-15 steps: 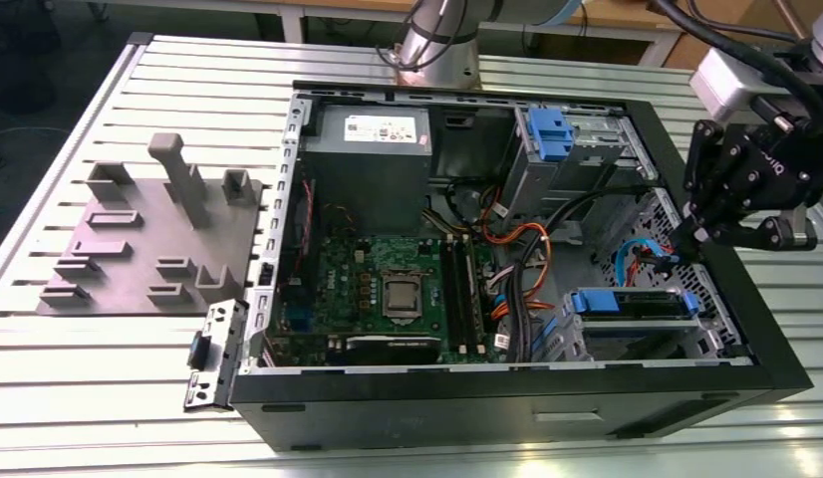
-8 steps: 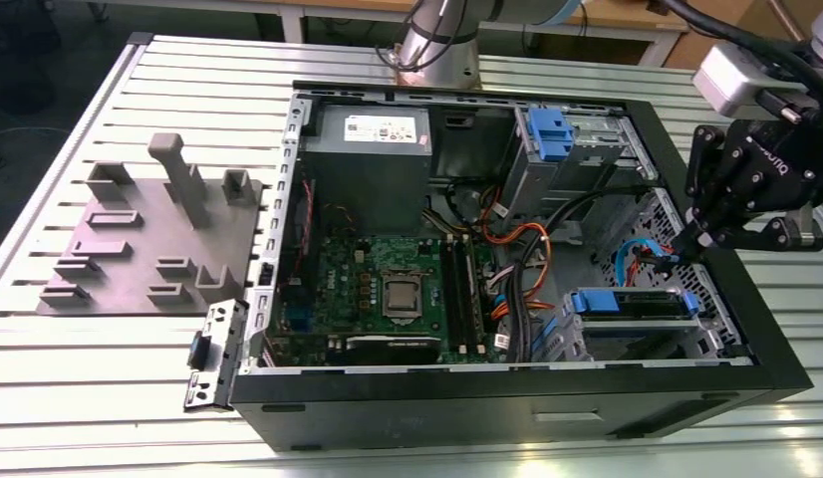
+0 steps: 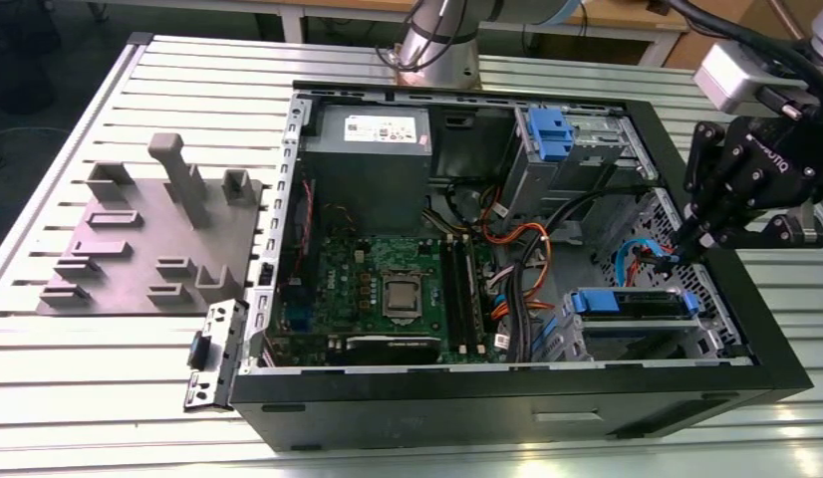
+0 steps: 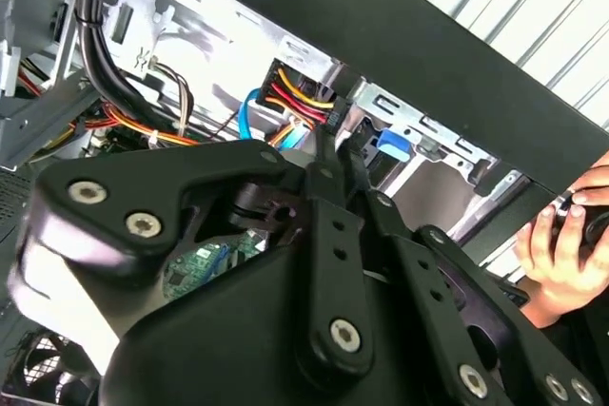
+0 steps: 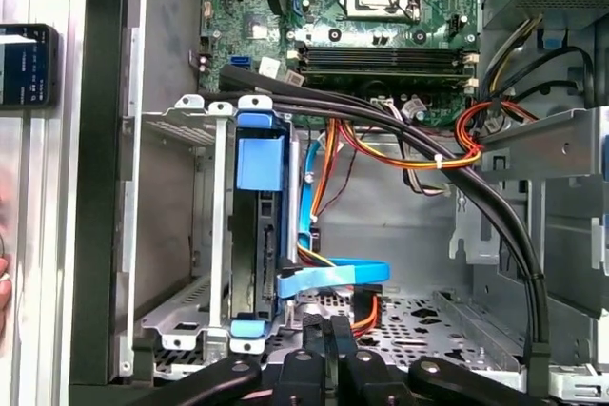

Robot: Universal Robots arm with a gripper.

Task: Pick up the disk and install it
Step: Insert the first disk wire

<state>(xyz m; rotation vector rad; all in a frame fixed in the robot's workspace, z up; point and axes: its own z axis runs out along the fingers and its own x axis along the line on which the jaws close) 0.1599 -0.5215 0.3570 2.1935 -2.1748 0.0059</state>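
- The black multi-link gripper hangs inside the open black computer case, at the exterior view's right, its fingers closed on a cable connector.
- The silver-grey disk in its bright blue plastic bracket sits in the metal drive cage, just beside the fingertips.
- A person's hand rests outside the case wall.

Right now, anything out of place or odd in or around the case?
One thing: a person's hand sits just outside the case wall, close to the gripper working inside the open computer case. The disk sits square in its drive cage, blue bracket aligned. Cables look loose but undamaged.
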